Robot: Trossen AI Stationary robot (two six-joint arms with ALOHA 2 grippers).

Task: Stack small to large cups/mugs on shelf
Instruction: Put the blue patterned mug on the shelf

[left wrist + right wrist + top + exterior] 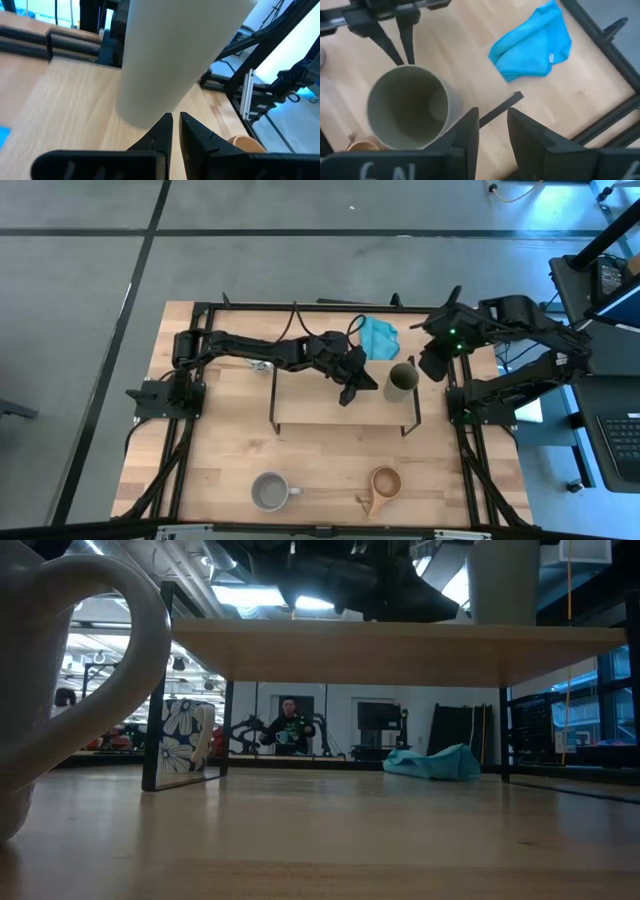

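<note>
Closest to the low camera stood the grey ceramic mug with a handle (60, 690), on the tabletop (230, 460) in front of the low light-wood shelf on black wire legs (330, 415). Only one cup appeared placed: the tall olive-green cup (402, 380) stood upright at the shelf's right end. Three looked left to do: the grey mug, the brown wooden cup with a long handle (384, 483) near it at the table's front, and a white cup with a flower print (188, 750) on the table behind the shelf's left leg. The left gripper (352, 390) hung over the shelf board just beside the olive cup, its fingers (162, 131) nearly pressed together with a thin slit between them, pinching nothing. The right gripper (492, 112) hovered just beside the cup's rim on the other side, its fingers spread and empty. A crumpled teal cloth (376, 337) lay on the table behind the shelf, apart from the cups. With both grippers crowding the olive cup, either could probably knock it, and the left arm lay across the white cup's spot.
</note>
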